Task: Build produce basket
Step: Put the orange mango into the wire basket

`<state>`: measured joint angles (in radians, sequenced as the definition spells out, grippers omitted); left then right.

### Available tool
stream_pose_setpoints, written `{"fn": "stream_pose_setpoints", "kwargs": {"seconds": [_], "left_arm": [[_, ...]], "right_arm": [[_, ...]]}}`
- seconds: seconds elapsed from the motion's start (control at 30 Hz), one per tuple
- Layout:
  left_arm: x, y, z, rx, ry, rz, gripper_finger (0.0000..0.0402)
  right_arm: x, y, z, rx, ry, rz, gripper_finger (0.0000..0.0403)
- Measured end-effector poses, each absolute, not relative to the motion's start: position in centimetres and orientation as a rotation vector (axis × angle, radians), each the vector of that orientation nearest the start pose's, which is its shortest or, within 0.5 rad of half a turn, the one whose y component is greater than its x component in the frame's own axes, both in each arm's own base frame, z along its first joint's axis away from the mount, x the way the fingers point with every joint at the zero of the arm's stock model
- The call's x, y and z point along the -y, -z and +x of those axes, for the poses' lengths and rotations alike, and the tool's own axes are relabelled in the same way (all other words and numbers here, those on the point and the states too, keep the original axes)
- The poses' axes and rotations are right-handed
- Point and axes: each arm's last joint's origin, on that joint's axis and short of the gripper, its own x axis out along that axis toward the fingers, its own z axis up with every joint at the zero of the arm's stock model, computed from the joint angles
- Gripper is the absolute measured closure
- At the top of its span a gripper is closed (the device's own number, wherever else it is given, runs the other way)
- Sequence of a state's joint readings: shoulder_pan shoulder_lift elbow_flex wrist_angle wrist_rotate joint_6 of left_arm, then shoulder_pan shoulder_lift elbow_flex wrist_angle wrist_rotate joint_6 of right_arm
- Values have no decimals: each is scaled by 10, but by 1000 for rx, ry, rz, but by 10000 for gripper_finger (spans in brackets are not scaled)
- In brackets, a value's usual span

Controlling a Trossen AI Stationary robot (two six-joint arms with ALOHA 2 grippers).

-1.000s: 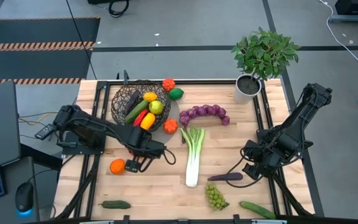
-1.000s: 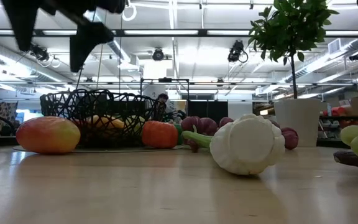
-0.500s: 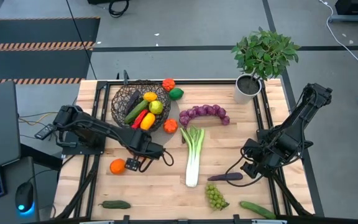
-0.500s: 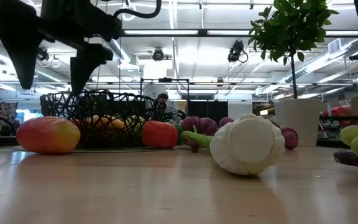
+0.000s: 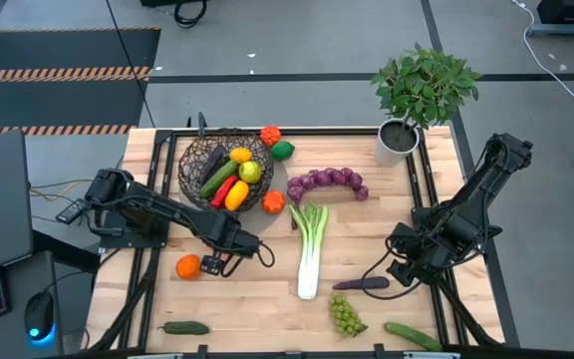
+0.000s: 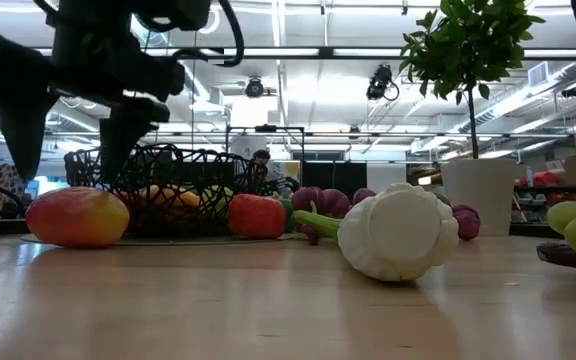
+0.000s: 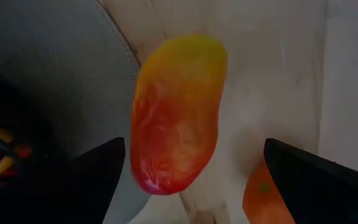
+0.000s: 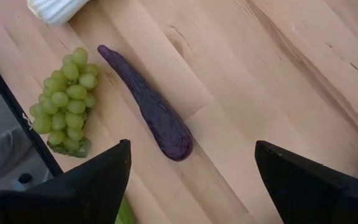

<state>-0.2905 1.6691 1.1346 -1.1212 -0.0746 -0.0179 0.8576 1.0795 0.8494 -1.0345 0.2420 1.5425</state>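
Note:
The dark wire-mesh basket stands on a grey mat at the far left and holds yellow, green and red produce. A red-yellow fruit lies on the table nearer than the basket. My left gripper hangs open just above it, one finger to each side, apart from it. My right gripper waits open over the right side, above the purple aubergine.
The leek lies mid-table, with a string of purple onions beyond it. Green grapes and two cucumbers lie near the front edge. Peppers sit by the basket. The potted plant stands far right.
My left gripper has come straight down from high above the table to just over the red-yellow fruit, staying open. The fruit has not moved.

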Motion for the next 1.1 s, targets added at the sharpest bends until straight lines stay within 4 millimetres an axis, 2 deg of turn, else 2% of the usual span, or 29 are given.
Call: {"fn": "stream_pose_setpoints", "kwargs": {"seconds": [0.4,0.53,0.9,1.1], "left_arm": [[76,-174,263,-1606,17,159,11],[76,-174,264,-1580,-20,209,17],[76,-174,264,-1577,73,330,55],[76,-175,265,-1571,31,281,88]], "right_arm": [[-129,-247,120,-1171,376,687,58],[-129,-247,121,-1168,377,687,58],[-129,-247,121,-1165,379,686,58],[-129,-247,120,-1165,381,684,58]]}}
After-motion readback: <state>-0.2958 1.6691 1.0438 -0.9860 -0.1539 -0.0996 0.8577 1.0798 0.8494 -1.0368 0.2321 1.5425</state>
